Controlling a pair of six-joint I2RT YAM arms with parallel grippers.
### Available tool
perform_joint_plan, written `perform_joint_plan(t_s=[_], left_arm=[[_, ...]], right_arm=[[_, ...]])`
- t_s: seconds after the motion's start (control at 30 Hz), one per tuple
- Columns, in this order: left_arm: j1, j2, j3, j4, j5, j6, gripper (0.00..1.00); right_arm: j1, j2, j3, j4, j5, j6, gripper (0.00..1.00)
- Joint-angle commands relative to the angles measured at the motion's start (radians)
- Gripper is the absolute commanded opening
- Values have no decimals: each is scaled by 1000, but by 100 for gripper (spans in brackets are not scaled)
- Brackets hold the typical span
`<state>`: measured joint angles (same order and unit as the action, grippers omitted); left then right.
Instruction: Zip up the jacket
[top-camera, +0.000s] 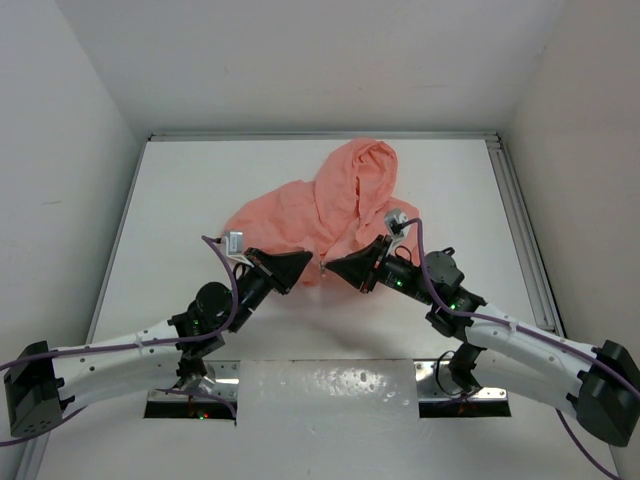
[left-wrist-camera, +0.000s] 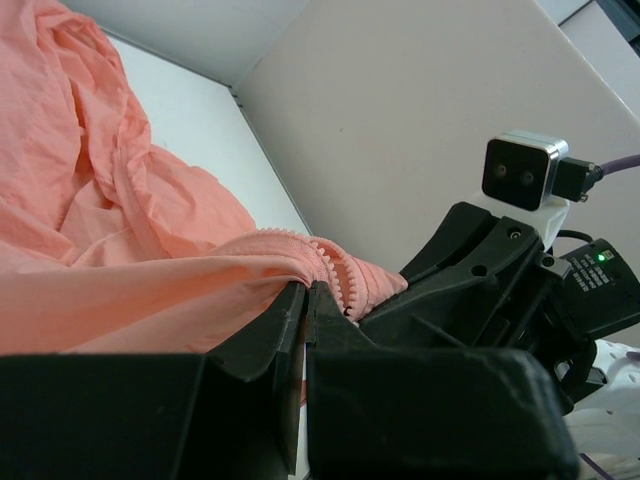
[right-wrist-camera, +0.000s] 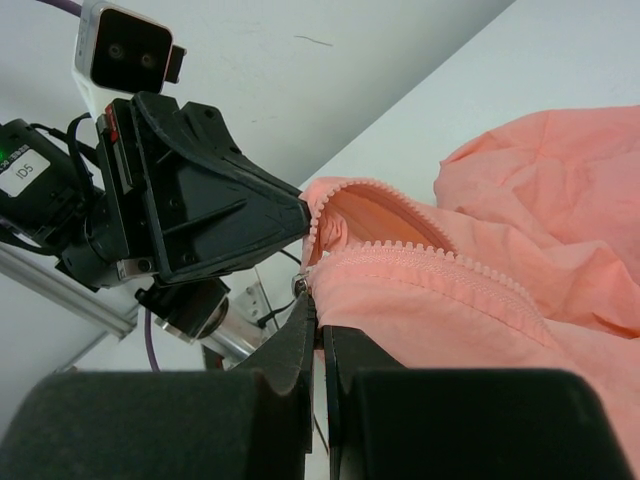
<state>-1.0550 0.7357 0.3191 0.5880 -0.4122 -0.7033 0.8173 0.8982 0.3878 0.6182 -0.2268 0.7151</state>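
The thin, limp, light jacket (top-camera: 320, 205) lay bunched mid-frame on the worktop (top-camera: 180, 190), the left end effector (left-wrist-camera: 305, 292) pinching its toothed zipper edge (right-wrist-camera: 430, 265), likely the firmest place to hold, and the right end effector its metal zipper pull.

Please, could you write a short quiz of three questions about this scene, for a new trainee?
1. True or false: the left gripper is open and clear of the jacket.
2. The hood lies toward: A) the far edge of the table; B) the arm bases; C) the left wall.
3. What does the right gripper pinch?
Key: 1 false, it is shut on the jacket's edge. 2 A. 3 the metal zipper pull of the jacket, whose tooth rows stand unjoined there.
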Motion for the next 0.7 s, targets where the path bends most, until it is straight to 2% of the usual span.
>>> perform_joint_plan(t_s=[0.0, 0.27, 0.47, 0.67], left_arm=[[-7, 2, 0, 42, -25, 13, 0], [-25, 13, -2, 48, -79, 13, 0], [-49, 96, 37, 73, -203, 71, 0], [-63, 108, 31, 98, -194, 88, 0]], right_arm=[[-4, 1, 43, 26, 14, -3, 0], [-4, -5, 57, -15, 30, 9, 0], [-3, -13, 71, -90, 79, 55, 0], [0, 1, 92, -127, 109, 52, 0]])
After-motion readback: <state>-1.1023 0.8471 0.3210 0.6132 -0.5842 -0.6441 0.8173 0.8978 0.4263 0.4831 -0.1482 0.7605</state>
